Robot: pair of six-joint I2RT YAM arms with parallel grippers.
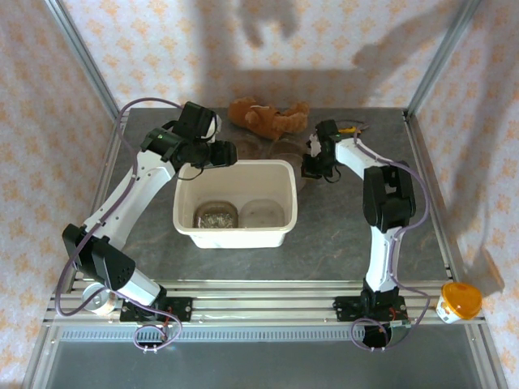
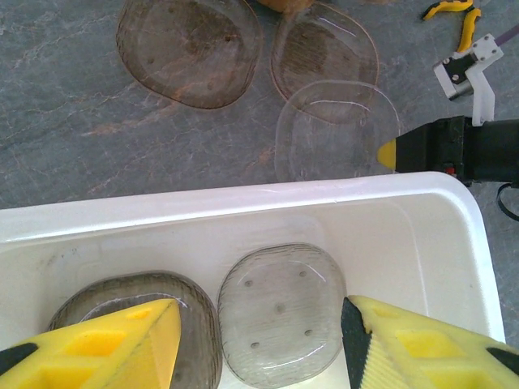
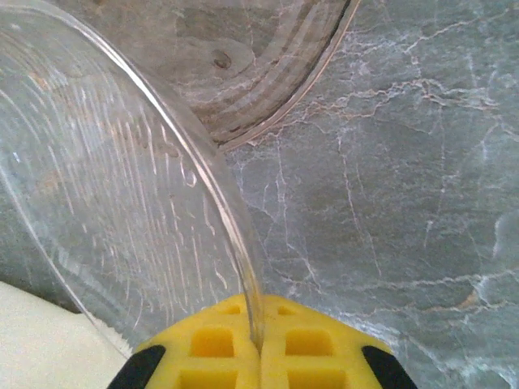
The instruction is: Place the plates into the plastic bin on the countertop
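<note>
a yellow finger [image 2: 113,344] of the left end effector [image 2: 259,324] hides part of one plate [image 2: 199,332] in the plastic bin [image 2: 243,203].

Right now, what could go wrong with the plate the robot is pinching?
1. The right gripper grips the plate only by its thin rim, so it might slip or tilt out when lifted.
2. Another plate sits close beside it and could get dragged.
3. The left gripper hangs open over the bin, so the arms might bump there.

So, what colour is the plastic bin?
Plain cream-white, no pattern. The plastic bin shows best in the top external view.
</note>
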